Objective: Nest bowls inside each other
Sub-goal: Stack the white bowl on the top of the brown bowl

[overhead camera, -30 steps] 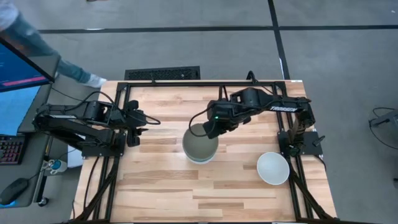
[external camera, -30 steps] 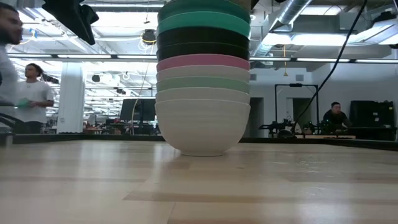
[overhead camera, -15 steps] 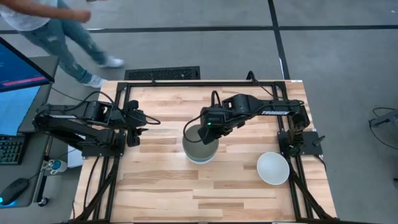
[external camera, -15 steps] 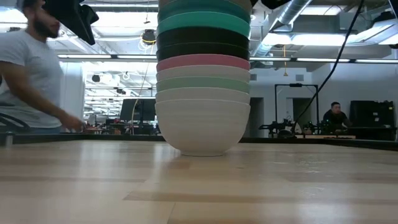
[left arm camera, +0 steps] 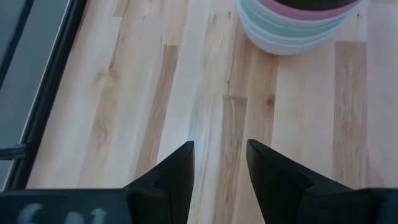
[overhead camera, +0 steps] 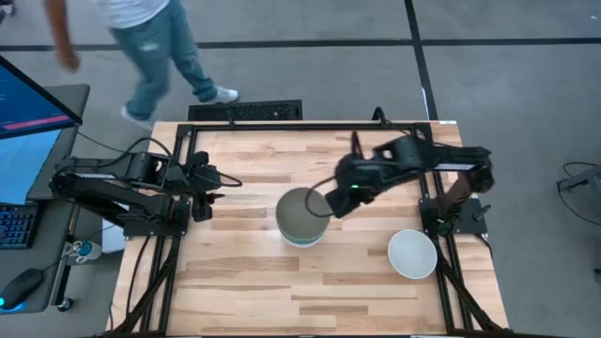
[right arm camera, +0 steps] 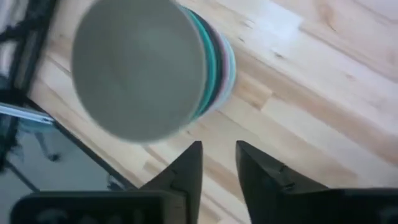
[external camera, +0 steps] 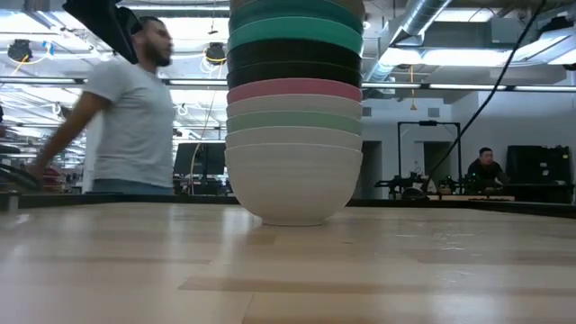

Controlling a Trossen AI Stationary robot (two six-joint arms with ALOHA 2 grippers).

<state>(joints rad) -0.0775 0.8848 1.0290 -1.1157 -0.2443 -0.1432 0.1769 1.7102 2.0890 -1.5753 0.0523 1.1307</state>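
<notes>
A tall stack of nested bowls (overhead camera: 302, 218) stands mid-table, its white bottom bowl (external camera: 293, 180) resting on the wood; pink, black and teal bowls sit higher up, and the top bowl (right arm camera: 137, 68) is grey. One white bowl (overhead camera: 413, 253) sits alone, upright, near the table's right near corner. My right gripper (overhead camera: 326, 204) is just right of the stack's rim, and in its wrist view my right gripper (right arm camera: 219, 158) is open and empty. My left gripper (overhead camera: 214, 188) waits at the table's left side, and in its wrist view my left gripper (left arm camera: 221, 155) is open and empty.
Bare wooden table (overhead camera: 244, 282) lies left of, near and in front of the stack. A black frame (overhead camera: 310, 125) edges the table. A person (overhead camera: 150, 47) walks past beyond the far edge. A keyboard (overhead camera: 246, 111) lies behind the frame.
My right gripper has pulled back from over the stack's top bowl toward the table's right edge and now stands beside the stack. The stack has kept its place. A person has walked along the far side toward the right.
</notes>
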